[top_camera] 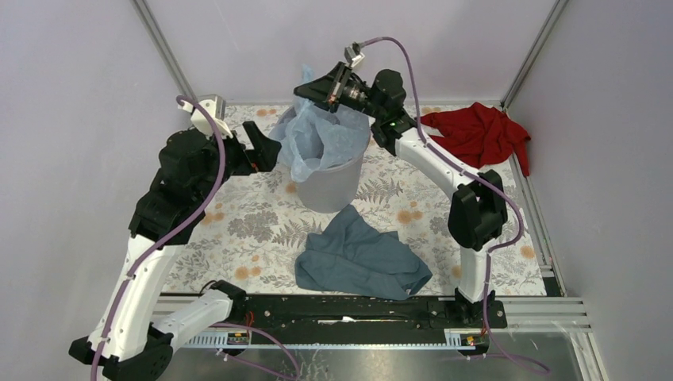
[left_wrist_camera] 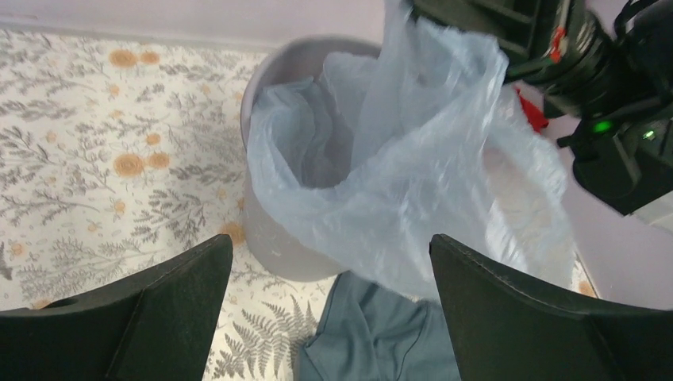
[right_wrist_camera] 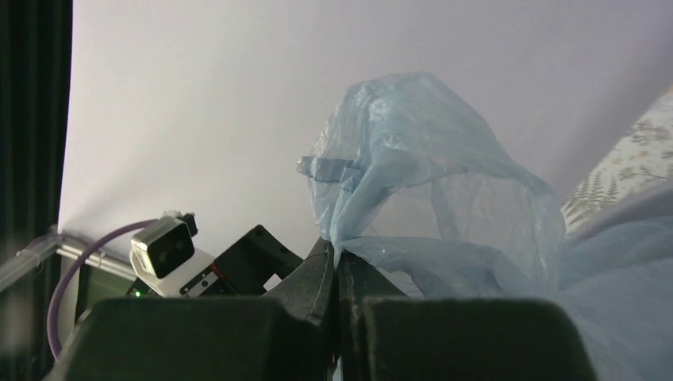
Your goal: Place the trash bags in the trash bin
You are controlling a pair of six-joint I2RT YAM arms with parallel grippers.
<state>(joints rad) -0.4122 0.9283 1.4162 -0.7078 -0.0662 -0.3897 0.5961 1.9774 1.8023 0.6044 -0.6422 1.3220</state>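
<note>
The pale-blue translucent trash bag [top_camera: 321,139] hangs partly inside the round light-grey trash bin [top_camera: 333,186] and drapes over its near and left rim. My right gripper [top_camera: 305,86] is shut on the bag's upper edge above the bin's far-left rim; in the right wrist view the gripper [right_wrist_camera: 335,252] pinches the bag [right_wrist_camera: 428,198]. My left gripper [top_camera: 266,147] is open and empty just left of the bin. In the left wrist view it [left_wrist_camera: 329,254] faces the bag [left_wrist_camera: 413,190] and bin [left_wrist_camera: 274,238] from a short distance.
A slate-blue cloth [top_camera: 361,254] lies on the patterned table in front of the bin; it also shows in the left wrist view [left_wrist_camera: 373,333]. A red cloth [top_camera: 476,131] lies at the back right. Walls enclose the back and sides.
</note>
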